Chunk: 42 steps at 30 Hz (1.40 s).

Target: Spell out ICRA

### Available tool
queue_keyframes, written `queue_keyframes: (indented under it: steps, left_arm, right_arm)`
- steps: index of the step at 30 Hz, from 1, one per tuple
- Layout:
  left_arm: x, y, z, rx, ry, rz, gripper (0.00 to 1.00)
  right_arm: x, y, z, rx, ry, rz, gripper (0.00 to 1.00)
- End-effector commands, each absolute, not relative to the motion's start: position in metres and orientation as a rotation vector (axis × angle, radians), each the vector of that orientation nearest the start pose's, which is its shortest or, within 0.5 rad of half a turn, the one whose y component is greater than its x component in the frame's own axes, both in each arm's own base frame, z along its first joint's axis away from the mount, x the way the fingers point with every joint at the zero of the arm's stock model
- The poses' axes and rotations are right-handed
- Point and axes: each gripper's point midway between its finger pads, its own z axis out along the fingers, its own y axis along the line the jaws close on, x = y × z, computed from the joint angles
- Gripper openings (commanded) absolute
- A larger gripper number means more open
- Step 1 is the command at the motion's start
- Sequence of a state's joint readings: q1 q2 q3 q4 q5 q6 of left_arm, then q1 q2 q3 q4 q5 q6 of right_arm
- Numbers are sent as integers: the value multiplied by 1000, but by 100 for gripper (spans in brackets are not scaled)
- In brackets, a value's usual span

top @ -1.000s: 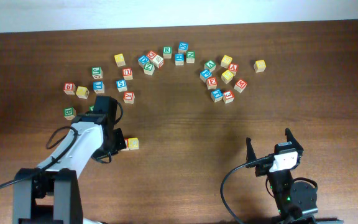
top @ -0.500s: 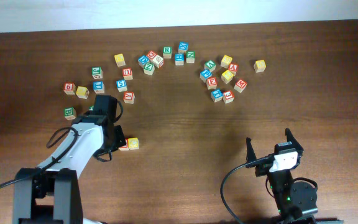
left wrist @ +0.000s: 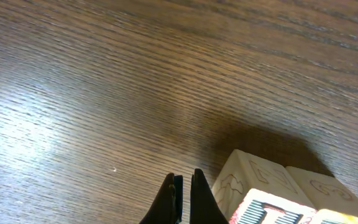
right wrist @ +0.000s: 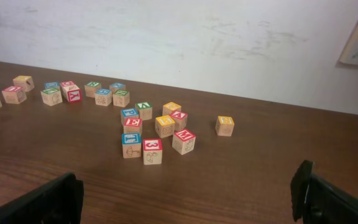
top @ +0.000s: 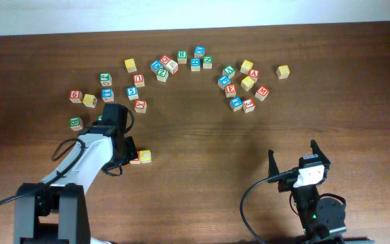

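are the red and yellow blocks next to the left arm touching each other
Touching. The left wrist view shows the red-faced cube and the yellow-faced cube flush, side against side, with no gap between them. The overhead view agrees.

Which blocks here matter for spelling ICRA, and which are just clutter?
For the job:
- red-faced cube and yellow-faced cube, side by side next to the shut left fingers
- green R cube
- red A cube

Lying about:
- red E cube
- red 3 cube
- lone yellow cube
- other scattered cubes
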<state>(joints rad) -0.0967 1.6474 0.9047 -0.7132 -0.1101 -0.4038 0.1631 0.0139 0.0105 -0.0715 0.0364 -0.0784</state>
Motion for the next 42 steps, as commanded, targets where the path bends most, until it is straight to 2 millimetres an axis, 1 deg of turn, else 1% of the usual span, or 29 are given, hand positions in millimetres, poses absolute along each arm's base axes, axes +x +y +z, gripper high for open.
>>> queue_keyframes:
  steps: [1,16,19,25,28,34,42]
  left_arm:
    - [288,-12,12,-444,2971,89,0]
    - [287,-12,12,-443,2972,90,0]
    - [287,-13,12,-409,2980,80,0]
    - [287,-13,12,-409,2980,79,0]
    - [287,-19,12,-374,2991,31,0]
    - [288,-19,12,-375,2988,30,0]
    - [293,-19,12,-373,2968,30,0]
  right_arm:
    - [244,32,155,-154,1644,38,98]
    - [244,32,155,-154,1644,38,98]
    - [244,32,155,-154,1644,38,99]
    - [244,32,155,-154,1644,38,98]
    - [244,32,155,-154,1644,38,98]
    - [244,32,155,-154,1644,38,98]
    - [244,32,155,-154,1644,38,98]
